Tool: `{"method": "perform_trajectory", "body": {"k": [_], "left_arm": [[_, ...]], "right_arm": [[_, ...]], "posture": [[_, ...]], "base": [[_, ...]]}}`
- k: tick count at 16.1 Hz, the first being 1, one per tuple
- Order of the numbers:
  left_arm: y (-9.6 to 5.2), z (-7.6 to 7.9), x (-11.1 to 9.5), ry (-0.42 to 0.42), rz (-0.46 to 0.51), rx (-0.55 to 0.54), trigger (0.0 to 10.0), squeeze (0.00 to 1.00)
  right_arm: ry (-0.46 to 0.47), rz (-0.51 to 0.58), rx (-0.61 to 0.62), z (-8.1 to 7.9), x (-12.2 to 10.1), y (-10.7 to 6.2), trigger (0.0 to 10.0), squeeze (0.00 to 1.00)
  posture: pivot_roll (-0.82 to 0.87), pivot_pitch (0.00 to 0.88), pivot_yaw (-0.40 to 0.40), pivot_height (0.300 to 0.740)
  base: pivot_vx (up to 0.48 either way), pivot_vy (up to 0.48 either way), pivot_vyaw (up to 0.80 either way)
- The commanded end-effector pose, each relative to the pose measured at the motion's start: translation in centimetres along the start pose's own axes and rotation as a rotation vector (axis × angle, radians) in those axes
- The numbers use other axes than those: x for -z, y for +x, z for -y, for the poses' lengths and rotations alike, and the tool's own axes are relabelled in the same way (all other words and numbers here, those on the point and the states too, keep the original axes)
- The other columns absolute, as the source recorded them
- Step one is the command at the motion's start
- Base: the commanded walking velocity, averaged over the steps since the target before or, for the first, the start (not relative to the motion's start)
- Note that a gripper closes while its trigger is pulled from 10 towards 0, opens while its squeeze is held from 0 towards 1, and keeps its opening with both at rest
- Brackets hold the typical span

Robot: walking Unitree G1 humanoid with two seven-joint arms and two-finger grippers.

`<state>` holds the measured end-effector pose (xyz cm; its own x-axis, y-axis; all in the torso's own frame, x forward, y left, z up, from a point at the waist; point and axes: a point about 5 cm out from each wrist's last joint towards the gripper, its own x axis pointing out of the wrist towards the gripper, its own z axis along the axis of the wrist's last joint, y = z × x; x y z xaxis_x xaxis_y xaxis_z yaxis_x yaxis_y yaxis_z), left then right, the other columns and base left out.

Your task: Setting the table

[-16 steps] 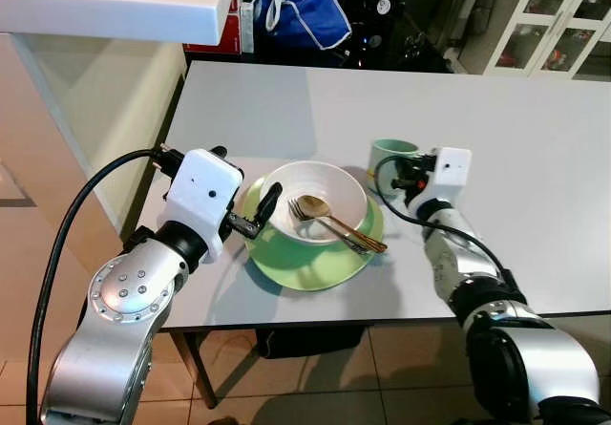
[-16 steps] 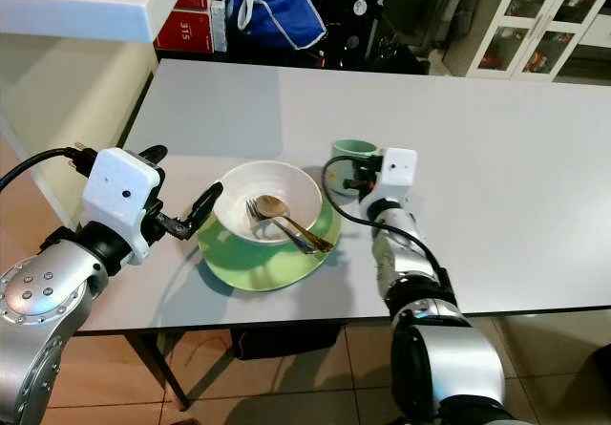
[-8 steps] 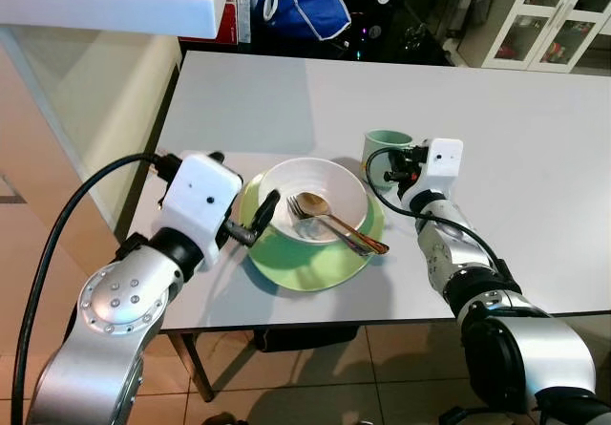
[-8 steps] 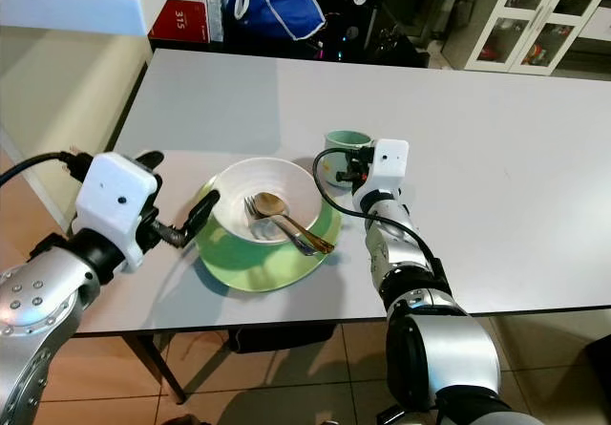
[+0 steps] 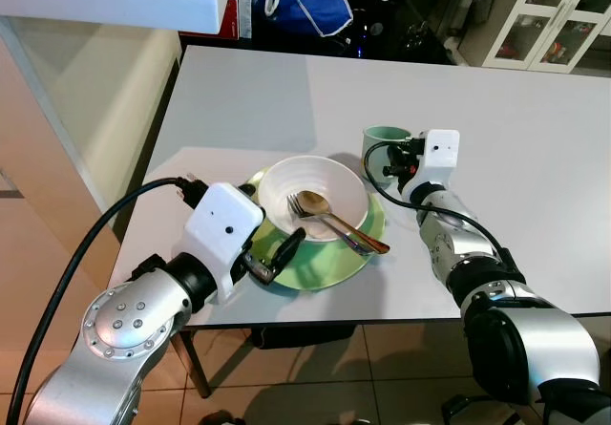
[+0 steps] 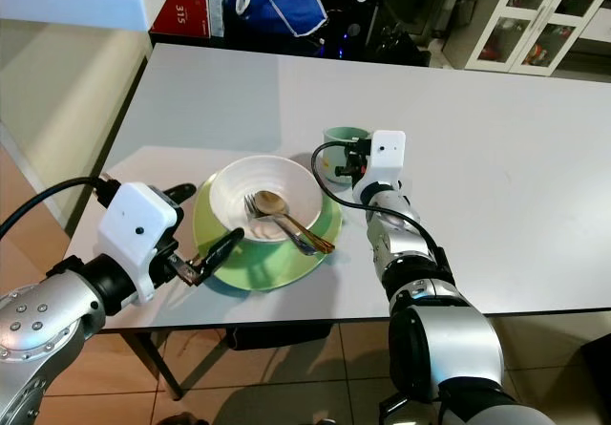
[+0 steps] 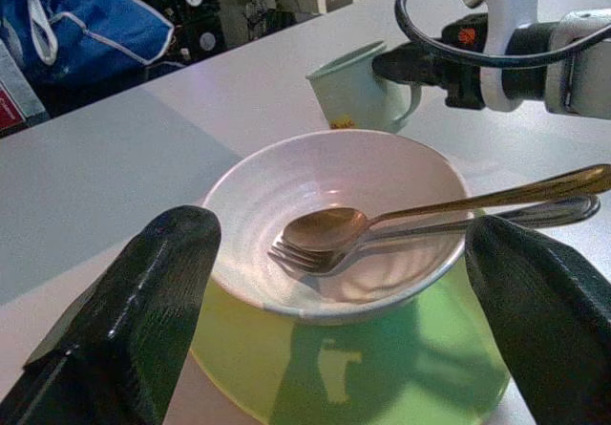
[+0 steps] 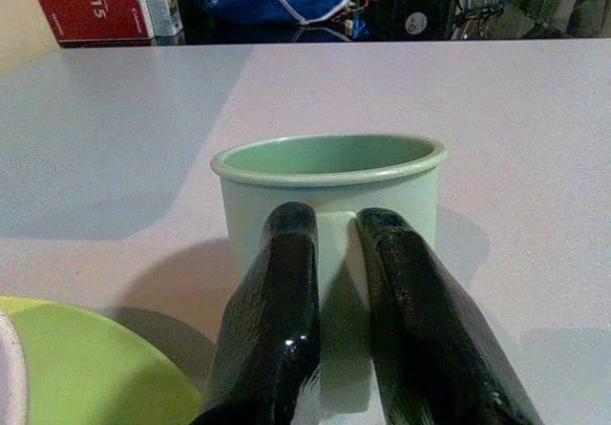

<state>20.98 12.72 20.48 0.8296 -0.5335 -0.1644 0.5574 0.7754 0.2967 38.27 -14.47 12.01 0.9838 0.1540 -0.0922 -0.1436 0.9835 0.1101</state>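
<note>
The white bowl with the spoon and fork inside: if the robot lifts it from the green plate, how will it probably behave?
The white bowl looks like glazed ceramic, so probably rigid, smooth and breakable. The spoon and fork lie loose, handles over the rim, so tilting would likely slide them out. It rests on the green plate, which may shift if pushed.

- A grey table (image 6: 535, 158) bears a green plate (image 6: 286, 258) near its front edge.
- A white bowl (image 6: 234, 196) sits on the plate, with a fork (image 6: 263, 217) and a gold spoon (image 6: 286, 217) lying in it, handles out over the rim toward the right.
- A pale green mug (image 6: 334, 153) stands just behind and right of the bowl.
- The right gripper (image 6: 351, 162) reaches the mug's side; its fingers are hidden.
- The left gripper (image 6: 205, 253) hovers at the plate's near-left edge, fingers spread.
- A blue bag (image 6: 263, 5) and a red box (image 6: 186, 10) lie beyond the table.
</note>
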Motion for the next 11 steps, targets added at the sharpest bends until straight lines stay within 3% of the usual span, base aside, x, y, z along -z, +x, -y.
{"method": "perform_trajectory", "body": {"k": [1,2,3,4,11], "left_arm": [[-0.06,0.12,-0.41,0.008,0.011,0.0,10.0,0.0],[-0.15,0.01,-0.46,0.008,0.01,-0.005,10.0,0.0],[-0.25,-0.1,-0.47,0.011,0.007,-0.012,10.0,0.0],[-0.3,-0.15,-0.49,0.01,0.006,-0.019,10.0,0.0],[-0.06,-0.51,-0.5,0.016,0.006,-0.046,10.0,0.0]], "right_arm": [[0.028,-0.254,0.039,0.67,5.35,-1.91,10.0,0.0],[0.042,-0.265,0.041,0.71,5.54,-1.99,10.0,0.0],[0.058,-0.272,0.034,0.65,5.61,-2.0,10.0,0.21],[0.063,-0.274,0.034,0.66,5.59,-1.99,10.0,1.0],[0.053,-0.248,0.044,1.23,4.67,-1.67,10.0,1.0]], "posture": [[0.2,0.108,-0.103,0.74],[0.2,0.108,-0.105,0.74],[0.2,0.108,-0.104,0.74],[0.2,0.108,-0.104,0.74],[0.2,0.082,-0.107,0.74]], "base": [[0.0,0.0,0.0],[0.0,0.0,0.0],[0.0,0.0,0.0],[0.0,0.0,0.0],[0.0,0.0,0.0]]}}
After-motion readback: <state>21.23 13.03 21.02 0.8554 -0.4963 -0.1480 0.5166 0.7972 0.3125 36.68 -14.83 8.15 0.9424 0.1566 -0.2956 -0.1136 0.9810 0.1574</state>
